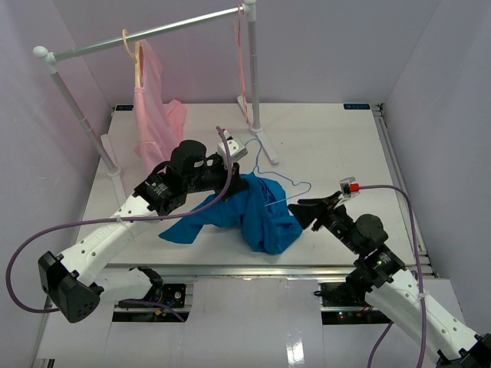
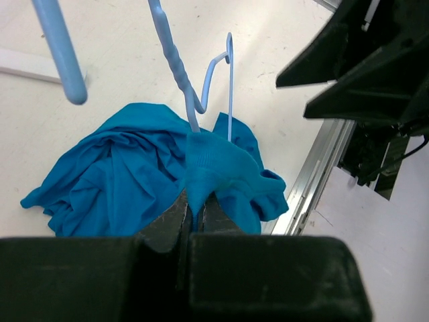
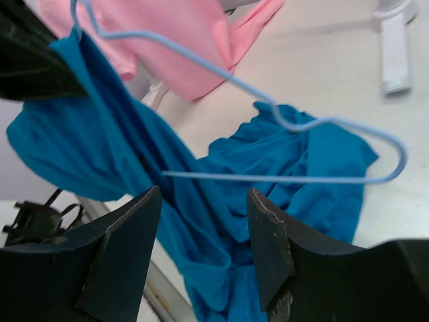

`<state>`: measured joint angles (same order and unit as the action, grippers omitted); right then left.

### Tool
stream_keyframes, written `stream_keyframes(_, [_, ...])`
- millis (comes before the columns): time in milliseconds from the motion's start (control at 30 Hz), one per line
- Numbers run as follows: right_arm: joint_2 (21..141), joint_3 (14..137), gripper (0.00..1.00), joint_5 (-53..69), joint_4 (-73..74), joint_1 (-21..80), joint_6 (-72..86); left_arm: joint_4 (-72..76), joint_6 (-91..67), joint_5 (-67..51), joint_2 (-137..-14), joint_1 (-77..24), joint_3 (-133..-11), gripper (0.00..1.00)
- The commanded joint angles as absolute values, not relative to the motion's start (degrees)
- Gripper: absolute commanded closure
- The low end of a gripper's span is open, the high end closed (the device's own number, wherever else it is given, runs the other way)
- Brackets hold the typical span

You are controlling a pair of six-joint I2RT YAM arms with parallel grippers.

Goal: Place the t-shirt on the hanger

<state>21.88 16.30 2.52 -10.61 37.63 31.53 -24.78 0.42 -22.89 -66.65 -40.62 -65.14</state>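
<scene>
The bright blue t-shirt lies bunched near the table's front edge. My left gripper is shut on a fold of it and lifts that part off the table; the pinch shows in the left wrist view, with the t-shirt hanging below. The light-blue wire hanger sits partly inside the raised cloth, its hook pointing away. My right gripper is open and empty just right of the shirt. In the right wrist view its jaws stand apart below the hanger's bottom wire, t-shirt behind.
A clothes rack stands at the back left, with posts at the left and near the middle. A pale pink garment hangs on a cream-yellow hanger at the left. A thin pink hanger hangs near the middle. A metal rail runs along the table's front edge.
</scene>
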Motion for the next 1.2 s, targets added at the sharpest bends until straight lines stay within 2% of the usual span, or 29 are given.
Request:
stream_keyframes(0, [20.3, 12.9, 0.42, 9.1, -17.6, 37.9, 39.8, -22.3, -4.4, -19.7, -64.9, -40.7, -65.8, 1.0])
stream_keyframes(167, [20.8, 12.3, 0.45, 7.0, -15.3, 37.9, 41.0, -18.7, -6.8, -22.3, -62.3, -40.7, -64.2, 1.0])
stream_keyframes(367, [28.3, 10.0, 0.47, 10.5, -22.8, 38.0, 44.2, -13.8, -8.8, -25.9, -59.9, -40.7, -61.4, 1.0])
stream_keyframes(700, [40.9, 13.7, 0.43, 10.2, -25.6, 40.3, 43.1, -7.5, -9.1, -28.3, -58.4, -40.8, -55.7, 1.0])
stream_keyframes(1033, [44.4, 12.3, 0.43, 6.4, -27.3, 45.4, 45.2, -5.9, -7.4, -28.3, -58.1, -40.7, -53.8, 1.0])
stream_keyframes(1167, [44.5, 12.0, 0.46, 4.2, -25.9, 47.9, 45.1, -5.8, -7.1, -26.6, -57.7, -40.8, -53.8, 1.0])
